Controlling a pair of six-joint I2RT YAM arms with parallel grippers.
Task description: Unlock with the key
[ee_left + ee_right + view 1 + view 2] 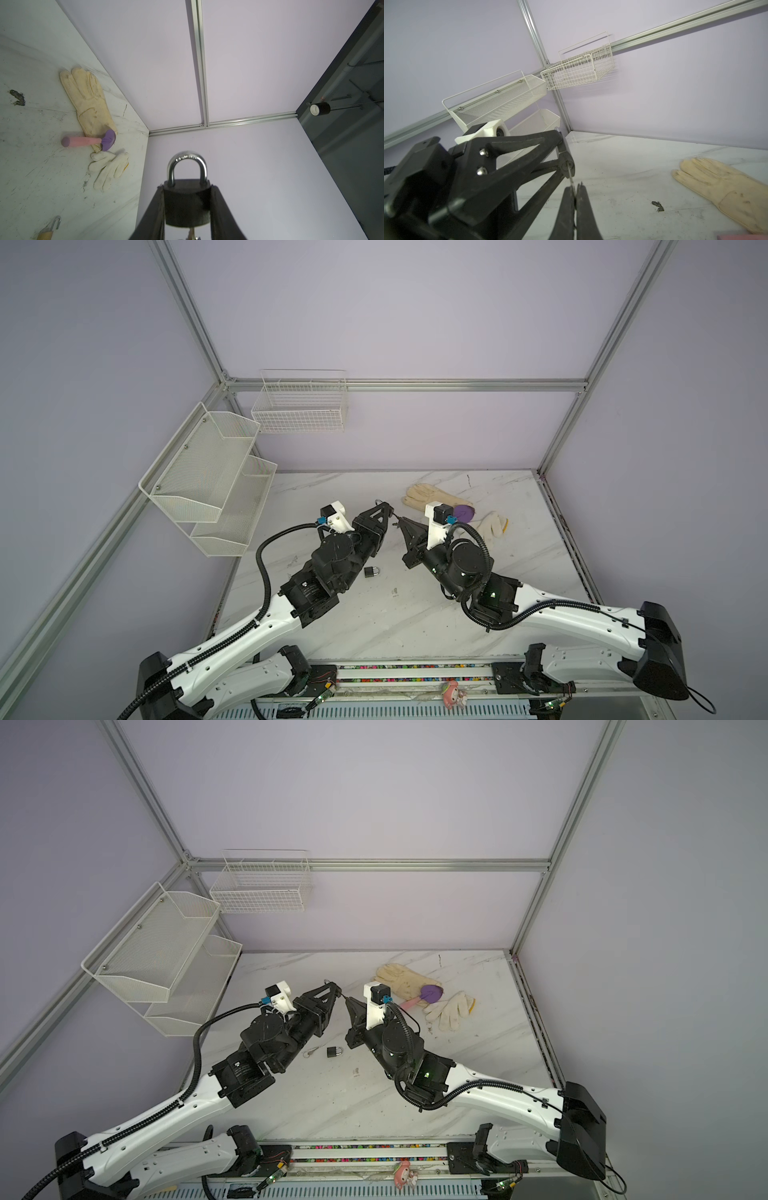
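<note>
Padlock: black-bodied padlock with a silver steel shackle (186, 199), clamped by its sides in the left claw (187, 209), held up above the middle of the marbled white counter (415, 626).
Key: thin silver metal key (572, 182), pinched flat in the right claw (574, 199), which is squeezed fully together on it; its tip sits in the keyhole on the lock's underside.
Shackle: both legs seated in the body, so it looks not yet unlocked.
Step in hand: turning the key, by my reading.
Doing it well: rotate the right wrist about the key's own line, without side load; keep the left grip firm so the body cannot twist along.
Views: the right wrist view alone shows key meeting keyhole; the left wrist view alone shows the shackle seated, and a brass padlock (46, 232).
Further out: a second small dark padlock (372, 571) lies on the near counter; a cream leather glove (428, 497) lies at the back, just right of centre.
</note>
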